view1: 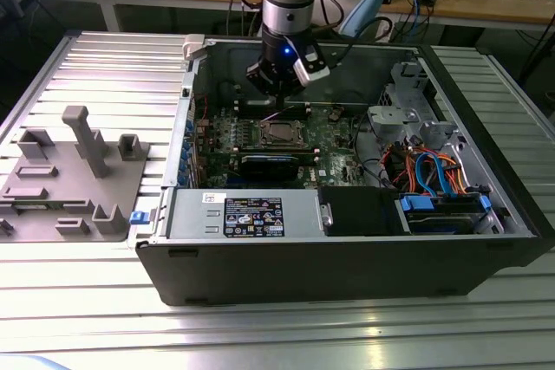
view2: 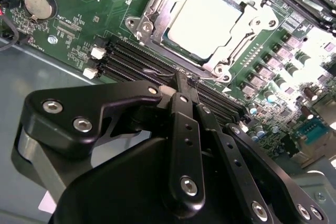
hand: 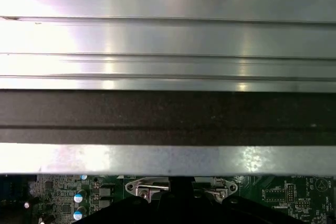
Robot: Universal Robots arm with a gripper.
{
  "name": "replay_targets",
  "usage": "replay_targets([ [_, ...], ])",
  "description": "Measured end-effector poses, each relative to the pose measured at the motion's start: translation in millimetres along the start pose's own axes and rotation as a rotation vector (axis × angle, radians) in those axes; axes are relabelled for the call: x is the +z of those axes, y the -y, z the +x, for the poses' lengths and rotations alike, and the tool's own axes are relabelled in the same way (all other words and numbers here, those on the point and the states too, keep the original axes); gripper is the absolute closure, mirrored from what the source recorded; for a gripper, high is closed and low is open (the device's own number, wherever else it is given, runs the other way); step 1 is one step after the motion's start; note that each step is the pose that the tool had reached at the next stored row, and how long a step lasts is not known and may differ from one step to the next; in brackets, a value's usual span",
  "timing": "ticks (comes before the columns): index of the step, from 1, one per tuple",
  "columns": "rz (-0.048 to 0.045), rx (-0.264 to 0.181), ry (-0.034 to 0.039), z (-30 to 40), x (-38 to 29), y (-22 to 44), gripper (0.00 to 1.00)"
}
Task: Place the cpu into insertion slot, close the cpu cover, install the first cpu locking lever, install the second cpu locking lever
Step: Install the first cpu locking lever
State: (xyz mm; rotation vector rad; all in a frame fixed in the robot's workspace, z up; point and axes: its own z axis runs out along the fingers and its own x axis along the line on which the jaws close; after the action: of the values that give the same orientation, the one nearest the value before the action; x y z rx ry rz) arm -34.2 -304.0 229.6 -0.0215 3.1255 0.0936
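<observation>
Inside the open computer case (view1: 347, 257), closed fingers (view2: 184, 108) hover just beside the seated cpu (view2: 207, 17).

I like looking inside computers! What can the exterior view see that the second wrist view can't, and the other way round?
Exterior view alone: the whole black computer case, the grey fixture tray and orange and blue cables. Second wrist view alone: a round coin battery and the gripper close up, fingers together beside the socket. Both: the cpu under its cover, on the green board.
</observation>
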Motion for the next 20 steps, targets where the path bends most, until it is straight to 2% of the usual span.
replay_targets([
  [6,0.003,0.001,0.0001,-2.4,0.5,-1.1,0.89],
  [13,0.0077,0.012,0.0006,-8.5,1.5,-1.4,0.89],
  [20,0.0083,0.043,0.0023,-11.2,4.2,-1.2,0.89],
])
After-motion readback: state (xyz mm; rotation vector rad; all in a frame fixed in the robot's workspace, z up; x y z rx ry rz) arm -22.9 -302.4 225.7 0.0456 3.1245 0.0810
